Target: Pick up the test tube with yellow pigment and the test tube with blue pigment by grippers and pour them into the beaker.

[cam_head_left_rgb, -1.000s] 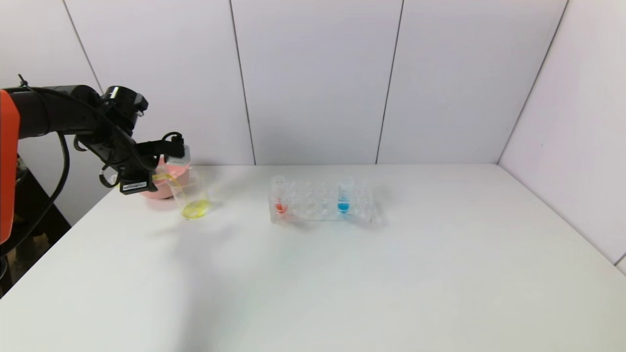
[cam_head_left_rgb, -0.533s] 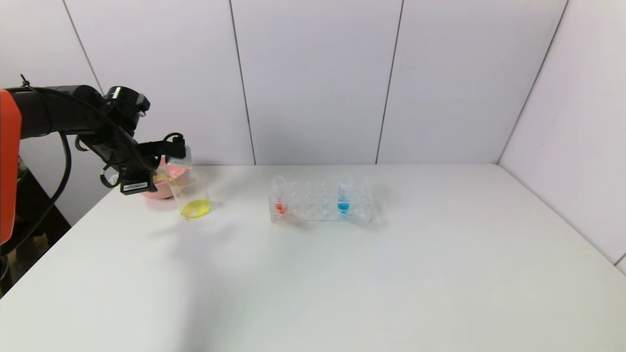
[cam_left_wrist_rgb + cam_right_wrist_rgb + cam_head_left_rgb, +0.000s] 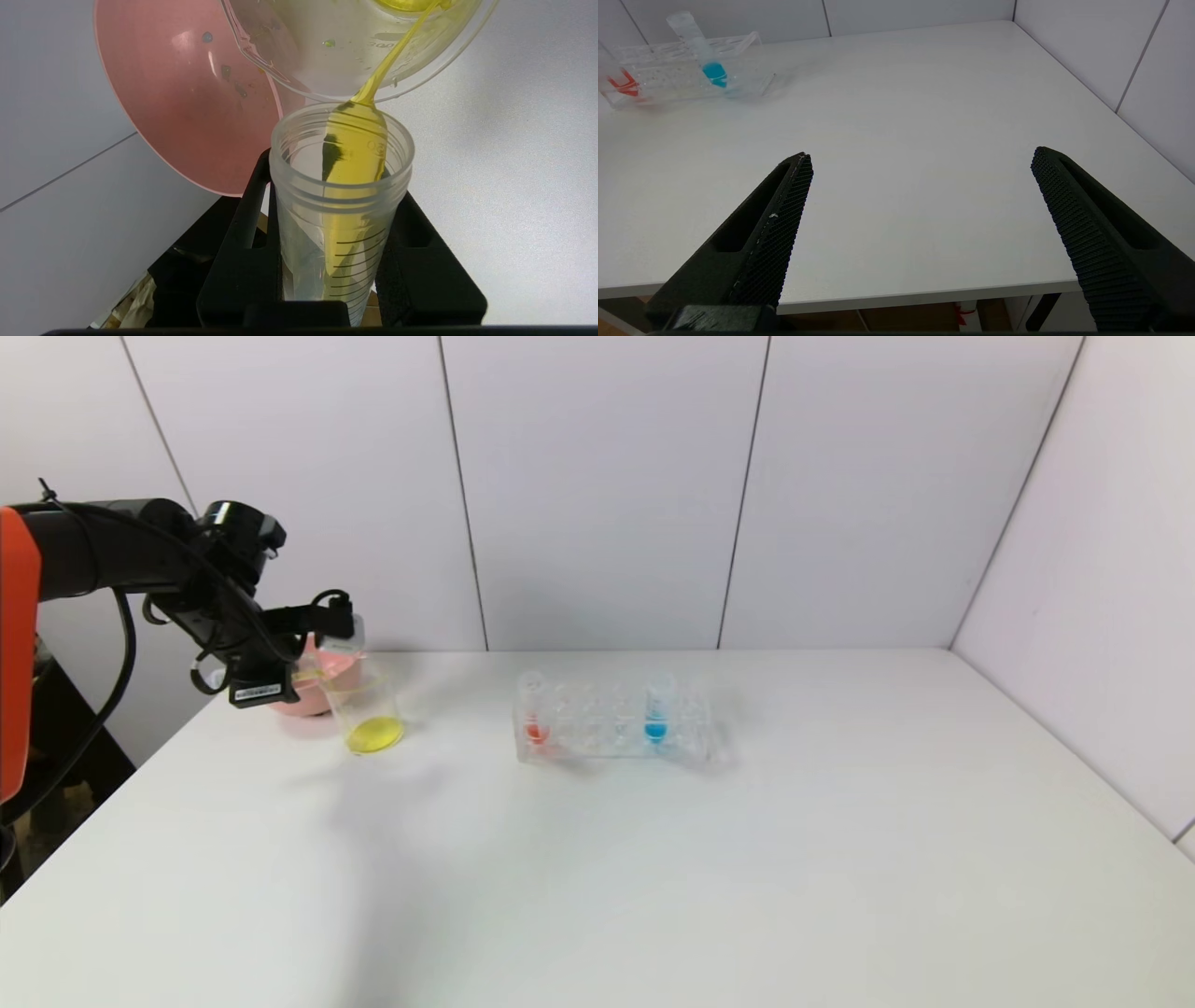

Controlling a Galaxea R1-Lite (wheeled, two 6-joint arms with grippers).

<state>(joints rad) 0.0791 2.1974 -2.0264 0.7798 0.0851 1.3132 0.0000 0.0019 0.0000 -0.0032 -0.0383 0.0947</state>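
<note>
At the table's far left, my left gripper point(image 3: 316, 658) is shut on the test tube with yellow pigment point(image 3: 343, 186), tipped mouth-down over the beaker point(image 3: 367, 707). In the left wrist view a thin yellow stream runs from the tube's lip into the beaker point(image 3: 327, 56), which holds a yellow pool at its bottom. The test tube with blue pigment point(image 3: 656, 707) stands upright in the clear rack point(image 3: 611, 739); the right wrist view also shows this blue tube point(image 3: 706, 58). My right gripper point(image 3: 922, 156) hangs open and empty over the table's near edge, out of the head view.
A pink bowl point(image 3: 327, 674) sits right behind the beaker, close to the left gripper. A tube with red liquid point(image 3: 535, 709) stands at the rack's left end. White walls close in the table at the back and right.
The left arm has barely moved. Yellow liquid keeps running out of the tube, and the pool in the beaker looks a little fuller.
</note>
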